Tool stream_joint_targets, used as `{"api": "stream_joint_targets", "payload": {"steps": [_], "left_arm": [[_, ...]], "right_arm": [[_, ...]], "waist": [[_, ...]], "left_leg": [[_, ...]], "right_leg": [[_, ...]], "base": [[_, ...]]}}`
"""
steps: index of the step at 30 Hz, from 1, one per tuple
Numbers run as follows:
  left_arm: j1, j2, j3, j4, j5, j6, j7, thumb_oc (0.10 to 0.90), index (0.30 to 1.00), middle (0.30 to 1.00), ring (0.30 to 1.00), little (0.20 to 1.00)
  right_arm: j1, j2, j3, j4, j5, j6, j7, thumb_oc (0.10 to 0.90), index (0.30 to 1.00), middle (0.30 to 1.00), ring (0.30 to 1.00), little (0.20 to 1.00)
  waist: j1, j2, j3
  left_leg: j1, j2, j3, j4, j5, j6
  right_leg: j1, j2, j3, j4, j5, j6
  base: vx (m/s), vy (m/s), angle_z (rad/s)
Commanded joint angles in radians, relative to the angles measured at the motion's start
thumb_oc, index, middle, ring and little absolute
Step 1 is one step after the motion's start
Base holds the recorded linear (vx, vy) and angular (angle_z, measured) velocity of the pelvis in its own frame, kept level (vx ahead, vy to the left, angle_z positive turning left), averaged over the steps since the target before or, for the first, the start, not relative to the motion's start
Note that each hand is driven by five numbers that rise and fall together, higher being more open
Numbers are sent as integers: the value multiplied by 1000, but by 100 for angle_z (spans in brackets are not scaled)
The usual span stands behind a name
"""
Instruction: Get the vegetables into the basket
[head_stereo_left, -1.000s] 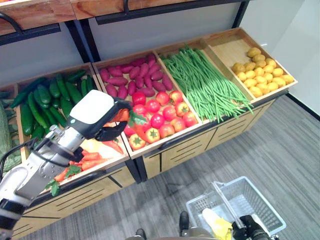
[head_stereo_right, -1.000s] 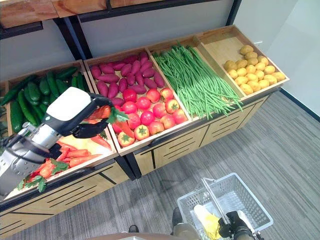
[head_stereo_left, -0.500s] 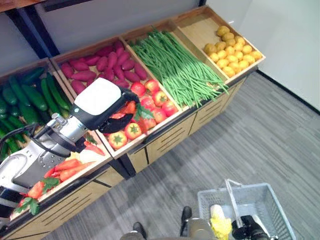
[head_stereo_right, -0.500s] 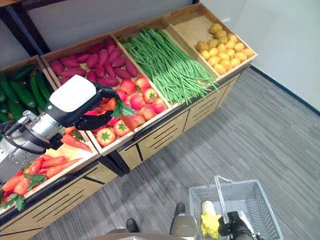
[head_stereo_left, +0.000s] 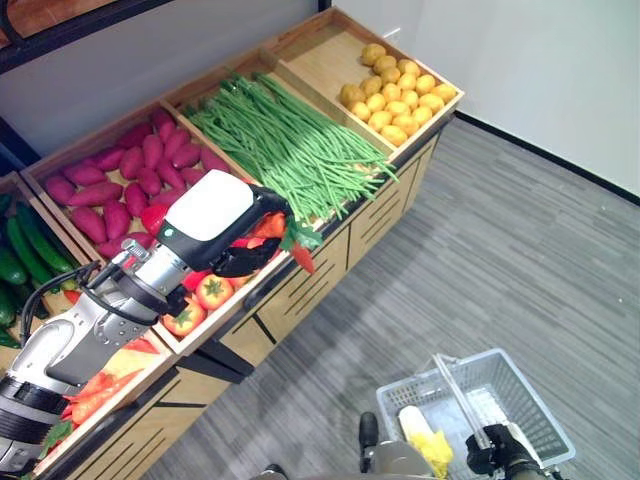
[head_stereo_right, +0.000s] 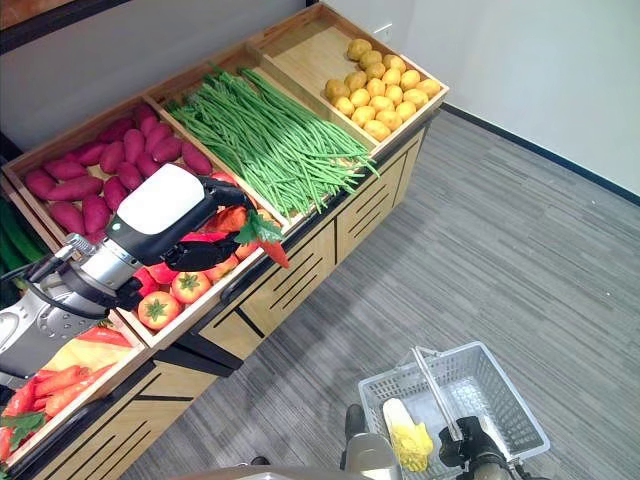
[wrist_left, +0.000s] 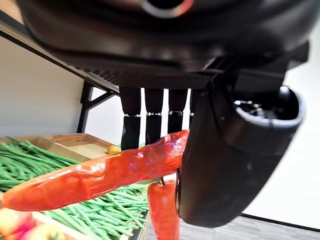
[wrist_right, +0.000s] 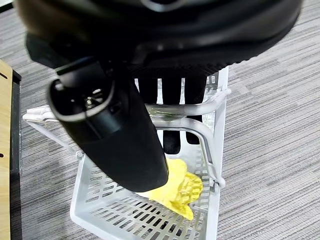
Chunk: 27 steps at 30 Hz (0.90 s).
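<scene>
My left hand (head_stereo_left: 212, 207) is shut on two orange-red carrots (head_stereo_left: 268, 227) with green tops, held above the front edge of the tomato bin (head_stereo_left: 200, 293). The left wrist view has the longer carrot (wrist_left: 100, 175) lying across the fingers under the thumb (wrist_left: 225, 165), and a second carrot (wrist_left: 162, 210) hanging below it. Low at the right, my right hand (head_stereo_left: 497, 455) is curled round the handle (wrist_right: 195, 127) of a light grey plastic basket (head_stereo_left: 520, 385) hanging just above the floor. A yellow-leaved cabbage lies inside the basket.
The wooden stand holds bins of carrots (head_stereo_left: 100, 380), cucumbers (head_stereo_left: 12, 262), purple sweet potatoes (head_stereo_left: 110, 180), green beans (head_stereo_left: 280, 140) and potatoes (head_stereo_left: 395, 95). Grey carpet (head_stereo_left: 520, 260) stretches between the stand and the basket. A white wall (head_stereo_left: 540, 70) rises at the back right.
The camera has swung right, sliding the stand leftward in view. My left hand has carried the carrots from the carrot bin across the tomatoes to the stand's front edge. The basket stays in my right hand.
</scene>
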Motion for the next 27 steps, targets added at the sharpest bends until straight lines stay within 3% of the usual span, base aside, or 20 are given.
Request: {"api": "stream_joint_targets", "payload": {"steps": [1, 2, 4, 5, 6, 8, 12, 14, 15, 18, 19, 20, 24, 27], "left_arm": [[-91, 19, 74, -62, -94, -18, 77, 400, 300, 300, 300, 300], [-70, 16, 85, -64, -80, -15, 91, 400, 300, 300, 300, 300], [-39, 20, 109, -60, -64, -12, 113, 400, 300, 300, 300, 300], [-36, 20, 112, -61, -63, -12, 114, 400, 300, 300, 300, 300], [-21, 14, 134, -72, -77, -11, 121, 400, 300, 300, 300, 300], [-23, 20, 129, -78, -90, -15, 110, 400, 300, 300, 300, 300], [-55, 54, 86, -86, -95, -24, 89, 400, 300, 300, 300, 300], [-71, 65, 73, -84, -94, -29, 89, 400, 300, 300, 300, 300], [-64, 65, 81, -84, -89, -32, 90, 400, 300, 300, 300, 300], [-58, 69, 92, -79, -85, -35, 99, 400, 300, 300, 300, 300], [-50, 71, 98, -73, -83, -34, 101, 400, 300, 300, 300, 300], [-50, 74, 103, -69, -81, -30, 100, 400, 300, 300, 300, 300], [-36, 75, 129, -75, -86, -21, 88, 400, 300, 300, 300, 300], [-28, 74, 140, -77, -84, -18, 76, 400, 300, 300, 300, 300]], "right_arm": [[-51, -85, -2, 2, 33, -37, -62, 400, 300, 300, 300, 300], [-66, -94, 3, -3, 37, -38, -67, 400, 300, 300, 300, 300], [-80, -100, 21, 4, 34, -43, -64, 400, 300, 300, 300, 300], [-81, -100, 23, 5, 34, -44, -65, 400, 300, 300, 300, 300], [-79, -95, 32, 8, 28, -46, -60, 400, 300, 300, 300, 300], [-61, -88, 30, 6, 29, -43, -54, 400, 300, 300, 300, 300], [-45, -61, 22, 1, 29, -34, -50, 400, 300, 300, 300, 300], [-44, -48, 23, -4, 26, -32, -48, 400, 300, 300, 300, 300], [-52, -41, 24, -7, 23, -30, -49, 400, 300, 300, 300, 300], [-61, -39, 28, -28, 16, -30, -52, 400, 300, 300, 300, 300], [-59, -39, 32, -45, 14, -33, -52, 400, 300, 300, 300, 300], [-62, -36, 34, -47, 17, -37, -55, 400, 300, 300, 300, 300], [-59, -32, 28, -31, 11, -39, -60, 400, 300, 300, 300, 300], [-62, -28, 33, -37, 7, -38, -63, 400, 300, 300, 300, 300]], "waist": [[28, -30, -31], [51, -34, -24], [82, -37, -25], [81, -37, -26], [86, -30, -22], [78, -27, -30], [48, -39, -40], [40, -51, -36], [39, -59, -32], [42, -64, -18], [48, -63, -12], [72, -53, -6], [99, -40, -22], [118, -56, -54]], "left_leg": [[-102, -23, -163, 54, 3, -53], [-127, -46, -286, 30, -8, -47], [-163, -50, -446, -10, -6, -40], [-163, -50, -446, -12, -5, -40], [-171, -55, -516, -26, 0, -36], [-140, -56, -490, -50, -5, -25], [-66, -106, -399, -94, -39, 14], [-55, -132, -356, -102, -54, 32], [-52, -147, -323, -105, -65, 41], [-64, -150, -289, -88, -67, 48], [-76, -144, -273, -74, -68, 52], [-97, -129, -249, -61, -62, 59], [-115, -112, -209, -82, -35, 63], [-116, -109, -169, -106, -18, 51]], "right_leg": [[26, -35, 27, 9, 1, 67], [18, -37, 62, 10, 5, 70], [6, -34, 130, 17, 6, 76], [4, -34, 130, 19, 6, 75], [4, -34, 168, 28, 0, 81], [11, -44, 178, 31, -3, 87], [-13, -89, 242, 53, 25, 131], [-46, -112, 281, 52, 70, 163], [-72, -129, 301, 36, 124, 186], [-106, -139, 303, 41, 161, 196], [-119, -137, 286, 63, 147, 190], [-106, -149, 196, 122, 96, 165], [-47, -160, 56, 220, 12, 138], [-7, -161, 7, 150, 27, 144]], "base": [[-16, 0, -26], [10, 16, -63], [49, 32, -100], [80, 118, -115], [58, 103, -89], [107, 266, -77], [40, 348, -75], [-90, 321, -66], [-160, 257, -80], [-107, 89, -55], [-236, 74, -44], [-240, 67, -43], [-139, 21, -57], [-35, -122, -42]]}}
